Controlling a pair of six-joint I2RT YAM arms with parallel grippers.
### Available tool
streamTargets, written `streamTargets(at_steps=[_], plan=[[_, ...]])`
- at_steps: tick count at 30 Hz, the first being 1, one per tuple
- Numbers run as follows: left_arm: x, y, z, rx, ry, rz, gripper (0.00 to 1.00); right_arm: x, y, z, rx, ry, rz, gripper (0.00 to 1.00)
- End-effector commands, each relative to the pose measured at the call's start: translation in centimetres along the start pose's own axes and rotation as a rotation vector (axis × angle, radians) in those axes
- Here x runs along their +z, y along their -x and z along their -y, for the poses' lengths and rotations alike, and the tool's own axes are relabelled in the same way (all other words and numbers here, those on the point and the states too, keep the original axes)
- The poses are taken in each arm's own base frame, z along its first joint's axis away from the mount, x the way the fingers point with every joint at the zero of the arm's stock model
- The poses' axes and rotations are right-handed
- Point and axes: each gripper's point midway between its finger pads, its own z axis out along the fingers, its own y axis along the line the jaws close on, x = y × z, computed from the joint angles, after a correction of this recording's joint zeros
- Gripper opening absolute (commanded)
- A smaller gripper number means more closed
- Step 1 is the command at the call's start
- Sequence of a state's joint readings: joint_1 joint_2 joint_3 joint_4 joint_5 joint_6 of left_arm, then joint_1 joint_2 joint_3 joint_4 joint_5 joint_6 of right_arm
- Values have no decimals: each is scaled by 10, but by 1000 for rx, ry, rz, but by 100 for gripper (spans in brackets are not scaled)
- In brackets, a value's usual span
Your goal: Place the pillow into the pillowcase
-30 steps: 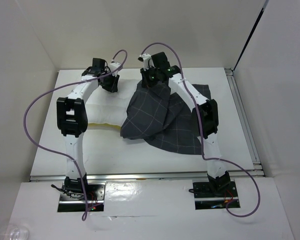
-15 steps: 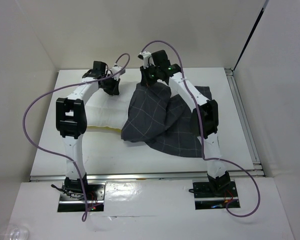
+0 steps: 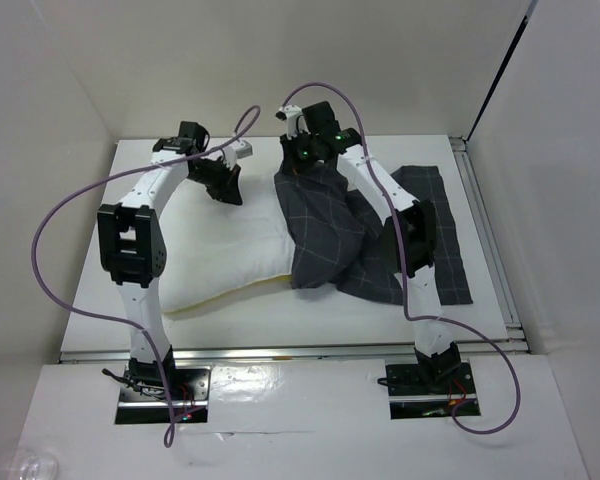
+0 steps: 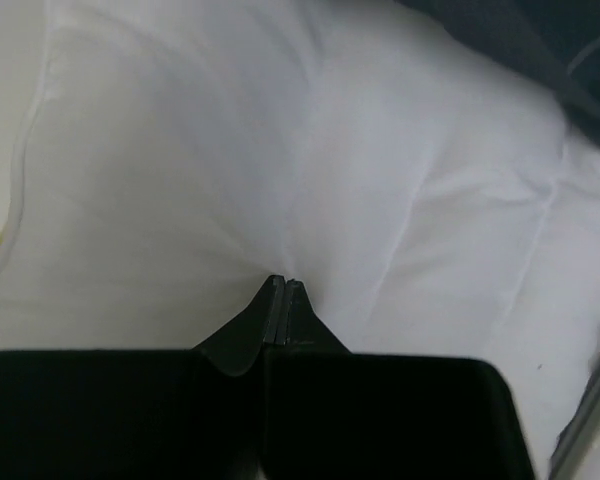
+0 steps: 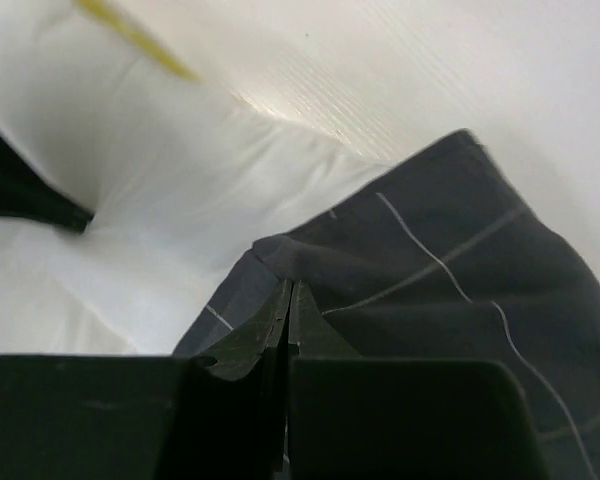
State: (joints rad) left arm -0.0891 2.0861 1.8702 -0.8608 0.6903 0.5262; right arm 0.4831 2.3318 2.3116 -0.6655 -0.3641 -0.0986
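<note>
Both pincers clamped: left pincer (image 4: 283,286) pinching pillow (image 3: 225,250), right pincer (image 5: 288,291) pinching pillowcase (image 3: 325,225) overlapping pillow end.

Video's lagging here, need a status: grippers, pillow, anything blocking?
Left gripper shut on the pillow, far edge. Right gripper shut on the pillowcase edge. Pillowcase covers only the pillow's right end. Nothing seen blocking.

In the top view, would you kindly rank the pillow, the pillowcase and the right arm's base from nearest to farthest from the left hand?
1. pillow: pinched by the left hand.
2. pillowcase: to the right.
3. right arm's base: near edge, right side.
</note>
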Motion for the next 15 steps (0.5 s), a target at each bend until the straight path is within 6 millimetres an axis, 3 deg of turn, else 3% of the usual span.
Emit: streamTargets(at_steps=[1,4,6,10,11,12,15], plan=[[-12,5,64,35,-171,37,0,4,38,-20,-31,57,119,0],[-11,7,63,17,-170,37,0,9,38,-32,-24,99,115,0],[-8,9,62,-9,-178,40,0,11,41,-50,-41,131,119,0],[-7,20,49,-11,-129,58,0,3,34,-63,-40,167,98,0],[-6,21,48,-14,-131,55,5,5,30,-62,-36,167,89,0],[-5,22,44,-29,-117,49,21,2,28,-63,-32,167,80,0],[-17,31,21,-76,-42,96,31,-4,25,-52,-18,143,74,0]])
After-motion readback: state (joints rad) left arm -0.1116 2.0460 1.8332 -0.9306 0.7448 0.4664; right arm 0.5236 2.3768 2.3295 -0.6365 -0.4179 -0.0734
